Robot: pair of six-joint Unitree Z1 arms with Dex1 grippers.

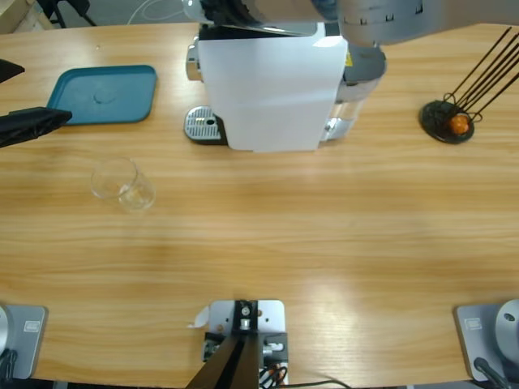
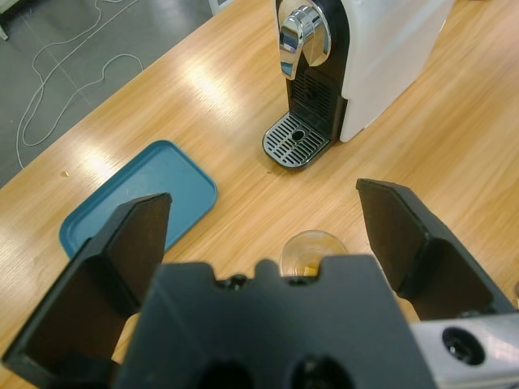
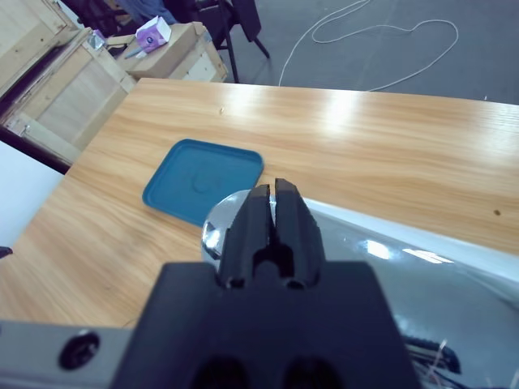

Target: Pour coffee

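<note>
Two end effectors in play. Glass [image 1: 122, 184] stands upright on desk [image 1: 324, 243], mouth up; in the left end effector's wrist view it sits just below and between the spread jaws, nothing gripped. Coffee: cannot make any out in glass. Ahead of left end effector: coffee machine [image 2: 357, 57] w/ chrome lever and drip grate [image 2: 296, 139], facing it; nothing between glass and grate. Teal tray [image 2: 138, 203] off to its left. Right end effector [image 3: 272, 223]: jaws pressed together, up over machine's shiny top, tray beyond it. Capsule rack [image 1: 448, 120] w/ one orange capsule, well apart from both.
</note>
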